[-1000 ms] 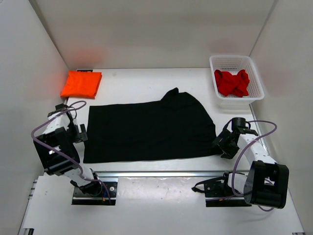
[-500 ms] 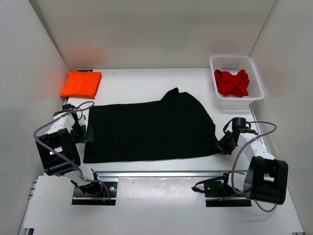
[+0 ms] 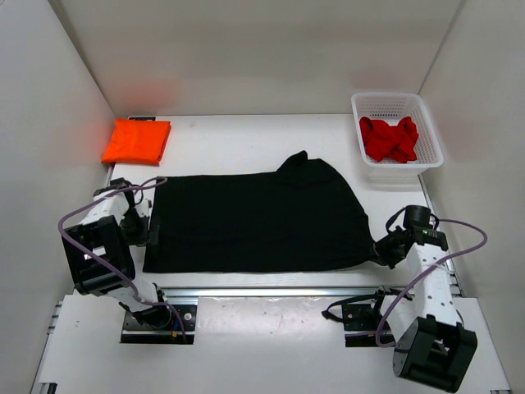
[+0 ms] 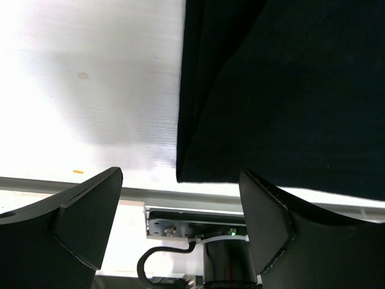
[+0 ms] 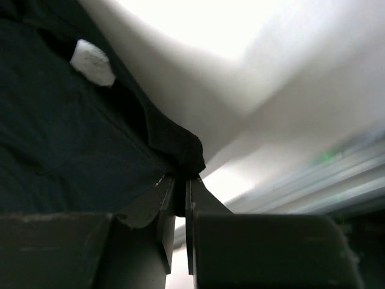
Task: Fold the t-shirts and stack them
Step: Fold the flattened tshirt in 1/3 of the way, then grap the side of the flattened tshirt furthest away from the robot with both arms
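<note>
Pinches black shirt (image 3: 254, 222) corner in right claw (image 5: 180, 183); holds left claw (image 4: 180, 180) spread over opposite corner. May lose thin bite if tugged.

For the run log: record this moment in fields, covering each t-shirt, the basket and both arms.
black t-shirt: spread flat, mid-table
orange t-shirt: folded, far left corner
red t-shirt: crumpled in the basket
basket: white mesh, far right corner
left arm: jaws open at black t-shirt's near left corner, gripping nothing
right arm: jaws shut on black t-shirt's near right corner
</note>
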